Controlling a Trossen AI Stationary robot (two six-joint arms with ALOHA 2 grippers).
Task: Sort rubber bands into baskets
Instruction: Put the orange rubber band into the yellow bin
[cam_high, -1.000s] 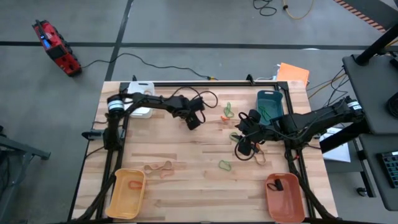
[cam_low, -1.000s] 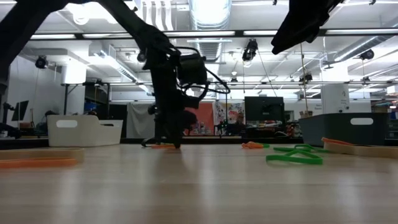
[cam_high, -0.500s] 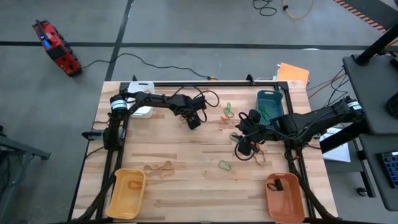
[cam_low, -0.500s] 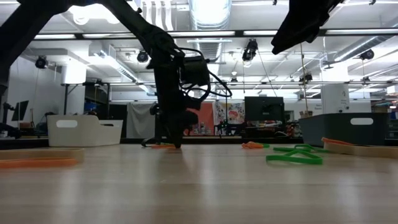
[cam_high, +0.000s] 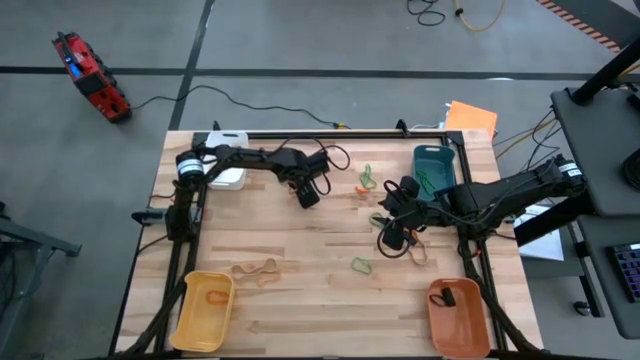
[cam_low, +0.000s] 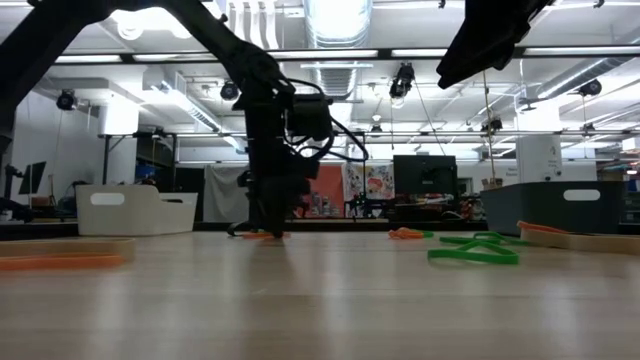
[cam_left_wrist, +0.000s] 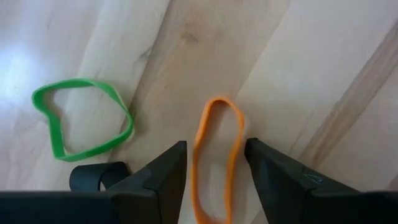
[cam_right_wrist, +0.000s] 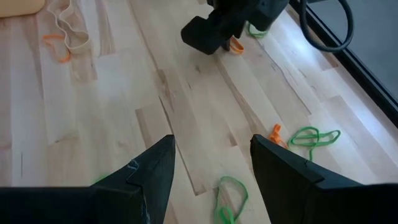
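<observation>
In the left wrist view my left gripper (cam_left_wrist: 214, 143) is open and points down at the table, one finger on each side of an orange rubber band (cam_left_wrist: 217, 101) that lies flat on the wood. A green band (cam_left_wrist: 81, 124) and a black band (cam_left_wrist: 99, 177) lie beside it. From above, that gripper (cam_high: 308, 199) is at the table's far middle. My right gripper (cam_right_wrist: 211, 168) hangs open above the table's right half (cam_high: 393, 232), with nothing between its fingers. The white (cam_high: 230, 172), teal (cam_high: 434, 168), yellow (cam_high: 204, 310) and orange (cam_high: 459, 317) baskets stand at the four corners.
More rubber bands lie on the wood: tan ones (cam_high: 255, 270) near the yellow basket, a green one (cam_high: 361, 265) at the middle, green and orange ones (cam_high: 366, 182) at the far side, a tan one (cam_high: 415, 250) under the right arm. A black frame (cam_high: 330, 133) runs along the table's edges.
My left gripper has stayed over the orange band and has tipped to point more steeply down at it. My right arm has kept still.
</observation>
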